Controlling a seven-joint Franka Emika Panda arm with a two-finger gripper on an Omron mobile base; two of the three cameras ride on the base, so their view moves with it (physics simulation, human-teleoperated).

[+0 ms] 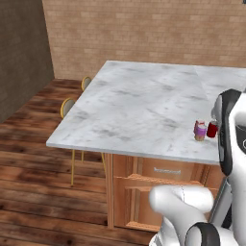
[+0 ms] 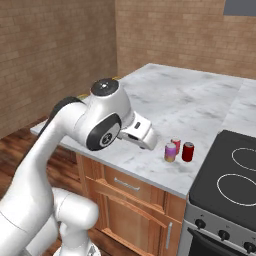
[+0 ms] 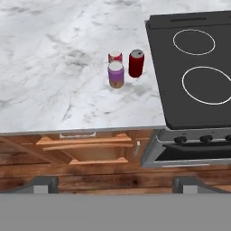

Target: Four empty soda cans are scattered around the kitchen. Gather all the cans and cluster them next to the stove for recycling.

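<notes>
- Three soda cans stand clustered centre-top of the hand view: pink-purple can (image 3: pixel 116 74), red can (image 3: pixel 136 63) and a second red can (image 3: pixel 115 56), just beside the stove (image 3: pixel 194 103) on the desk (image 3: pixel 54 67).
- Claw (image 3: pixel 116 184) released, holding nothing, at bottom of frame.
- Judgement: a fourth can remains; retreat clear of the cluster, then search elsewhere.

Light is even and soft across all three rendered views, bright without harsh glare. The marble desk (image 1: pixel 144 101) reads pale and matte, with only faint grey veining. Small soft shadows sit under the soda cans (image 3: pixel 122 67), spreading toward 5 o'clock in the hand view. The stove (image 3: pixel 198 76) glass stays flat black with no reflections. Edges are sharp throughout; no blur, and no bending at the borders.
</notes>
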